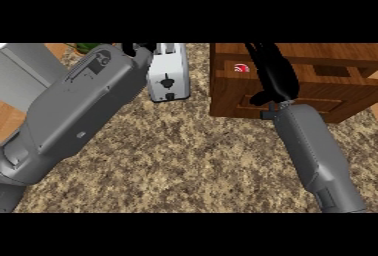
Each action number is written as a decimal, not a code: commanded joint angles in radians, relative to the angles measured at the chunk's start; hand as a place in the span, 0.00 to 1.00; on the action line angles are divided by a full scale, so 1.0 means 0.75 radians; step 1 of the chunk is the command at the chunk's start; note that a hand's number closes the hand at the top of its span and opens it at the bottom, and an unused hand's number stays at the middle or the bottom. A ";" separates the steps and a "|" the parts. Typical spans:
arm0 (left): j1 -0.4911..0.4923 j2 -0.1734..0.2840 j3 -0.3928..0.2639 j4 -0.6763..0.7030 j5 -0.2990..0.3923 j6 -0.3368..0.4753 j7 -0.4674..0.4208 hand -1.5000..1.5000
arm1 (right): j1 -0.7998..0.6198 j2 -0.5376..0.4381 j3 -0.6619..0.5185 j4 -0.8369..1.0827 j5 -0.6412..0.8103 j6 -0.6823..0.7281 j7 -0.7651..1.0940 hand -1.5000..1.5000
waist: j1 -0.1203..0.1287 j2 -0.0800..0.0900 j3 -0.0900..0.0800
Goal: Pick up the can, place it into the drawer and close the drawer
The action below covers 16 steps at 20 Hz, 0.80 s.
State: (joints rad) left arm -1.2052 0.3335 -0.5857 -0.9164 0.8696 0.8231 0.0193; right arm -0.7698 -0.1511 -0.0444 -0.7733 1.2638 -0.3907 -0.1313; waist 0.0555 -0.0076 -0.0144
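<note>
right arm: grey forearm runs up from the lower right to the drawer unit [295,82]
right hand [275,75]: over the drawer, fingers straight and together, gripping nothing
can [241,68]: red, sits in the drawer beside that hand
left hand [140,48]: by the toaster [168,72], fingers mostly cut off, can't tell
risk: the closing push could clip the can if it stands proud

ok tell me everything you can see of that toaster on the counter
The toaster is a silvery, metal-looking box with two dark slots on top and a dark knob and lever on its near face. It stands upright on the speckled counter, left of the wooden drawer unit. The left hand shows at its upper left; contact can't be judged.
</note>
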 commanded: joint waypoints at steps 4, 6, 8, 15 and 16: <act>0.080 0.068 0.000 -0.130 -0.043 0.030 0.053 0.00 | -0.116 0.018 -0.082 0.302 0.019 -0.226 0.002 0.00 | 0.008 0.025 0.021; 0.030 0.070 0.035 -0.100 -0.040 0.016 0.063 0.00 | -0.166 0.003 -0.109 0.384 0.013 -0.267 -0.024 0.00 | 0.006 0.036 0.022; 0.093 0.087 0.051 -0.100 -0.035 -0.029 0.040 0.00 | -0.220 -0.005 -0.127 0.434 0.017 -0.317 -0.030 0.00 | 0.014 0.044 0.022; 0.080 0.100 -0.017 -0.262 -0.092 0.049 0.138 0.00 | -0.394 -0.080 -0.191 0.603 0.025 -0.374 -0.001 0.00 | 0.054 0.042 0.023; 0.072 0.128 0.007 -0.247 -0.082 0.028 0.154 0.00 | -0.424 -0.059 -0.177 0.632 0.047 -0.372 0.023 0.00 | 0.060 0.047 0.023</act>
State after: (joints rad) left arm -1.1462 0.4152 -0.5731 -1.0728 0.8200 0.8336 0.1016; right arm -1.0188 -0.1882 -0.1616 -0.3671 1.2925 -0.6474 -0.1315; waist 0.0845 0.0195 -0.0015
